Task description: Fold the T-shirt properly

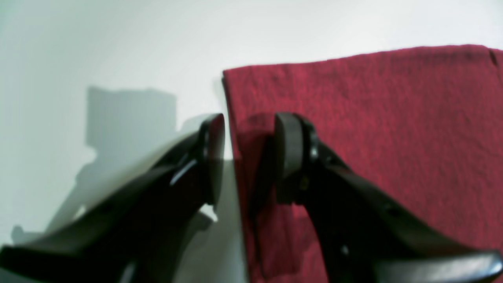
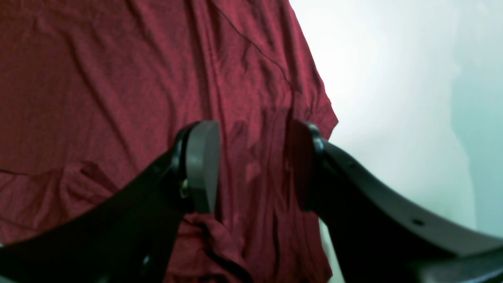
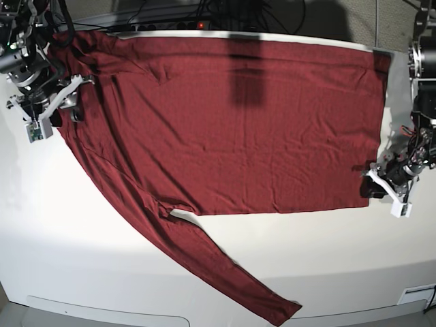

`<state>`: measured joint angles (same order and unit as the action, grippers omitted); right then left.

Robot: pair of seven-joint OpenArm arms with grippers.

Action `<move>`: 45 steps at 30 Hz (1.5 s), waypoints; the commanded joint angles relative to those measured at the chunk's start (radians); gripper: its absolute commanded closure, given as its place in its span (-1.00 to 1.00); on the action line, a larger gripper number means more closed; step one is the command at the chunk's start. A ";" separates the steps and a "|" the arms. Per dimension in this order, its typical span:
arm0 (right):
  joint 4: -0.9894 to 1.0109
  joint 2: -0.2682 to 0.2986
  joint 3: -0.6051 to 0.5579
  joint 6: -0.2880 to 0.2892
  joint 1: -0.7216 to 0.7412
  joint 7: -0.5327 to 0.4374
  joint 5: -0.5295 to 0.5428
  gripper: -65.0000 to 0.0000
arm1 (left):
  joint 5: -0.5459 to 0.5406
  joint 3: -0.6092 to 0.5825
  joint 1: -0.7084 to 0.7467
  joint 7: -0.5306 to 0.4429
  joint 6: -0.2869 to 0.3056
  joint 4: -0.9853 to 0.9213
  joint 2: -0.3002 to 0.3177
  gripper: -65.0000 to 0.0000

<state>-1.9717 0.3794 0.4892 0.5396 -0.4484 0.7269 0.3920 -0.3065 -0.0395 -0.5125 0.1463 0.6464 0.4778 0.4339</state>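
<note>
Spread flat across the white table (image 3: 102, 272) — a large maroon thin-knit long-sleeved T-shirt (image 3: 231, 122), one sleeve trailing toward the near edge. Likely light, limp and clingy, so best pinched at edges or corners. Left gripper (image 1: 249, 157) parted astride the hem corner, nothing clamped. Right gripper (image 2: 255, 165) parted too — over rumpled shoulder cloth.
</note>
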 commanded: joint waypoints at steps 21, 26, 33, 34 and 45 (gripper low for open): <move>-0.014 0.014 0.007 0.004 0.006 -0.122 0.005 0.10 | 0.068 0.003 -0.023 0.002 -0.045 0.010 -0.035 1.00; 0.022 0.014 0.003 0.006 0.089 -0.140 0.006 0.10 | -0.016 0.003 -0.023 0.002 -0.045 0.010 -0.035 1.00; 0.225 0.032 -0.138 0.006 0.317 -0.107 0.007 0.10 | -0.016 0.003 -0.022 0.003 -0.044 0.010 -0.035 1.00; 0.265 0.034 -0.173 0.006 0.355 -0.100 -0.005 0.10 | -0.016 0.003 -0.022 0.003 -0.044 0.010 -0.035 1.00; 0.711 0.024 -0.447 0.006 0.836 -0.073 -0.191 0.10 | -0.016 0.003 -0.023 0.009 -0.044 0.010 -0.035 1.00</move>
<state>-1.2392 0.3916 0.0372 0.5480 0.3614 0.6716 0.1925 -0.3241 -0.0383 -0.5133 0.1543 0.6018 0.4786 0.3870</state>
